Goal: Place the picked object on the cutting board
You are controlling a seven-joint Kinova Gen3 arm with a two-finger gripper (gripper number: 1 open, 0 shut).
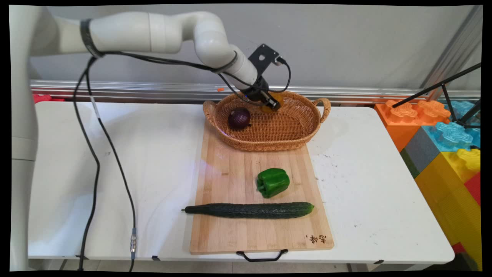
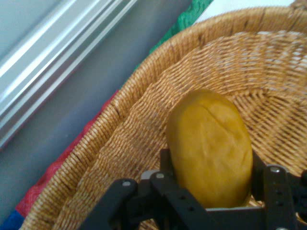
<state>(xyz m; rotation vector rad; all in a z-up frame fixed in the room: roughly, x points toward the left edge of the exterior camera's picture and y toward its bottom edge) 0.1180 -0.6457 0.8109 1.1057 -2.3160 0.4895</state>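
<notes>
Inside the wicker basket (image 1: 269, 127), at its far rim, your gripper (image 1: 273, 104) clasps a yellow potato (image 2: 211, 148); a red onion (image 1: 239, 117) lies alongside.

Wicker basket (image 1: 269, 130) rough woven; bamboo cutting board (image 1: 230, 227) smooth matt; potato (image 2: 211, 148) matt, possibly plastic; cucumber (image 1: 250, 210) bumpy.

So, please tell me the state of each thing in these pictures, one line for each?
end effector: shut on the potato, inside the basket's far side.
potato: held between the fingers, whole.
basket: upright, on the cutting board's far end.
red onion: whole, lying in the basket.
green pepper: whole, lying on the cutting board.
cucumber: whole, lying across the board.
</notes>
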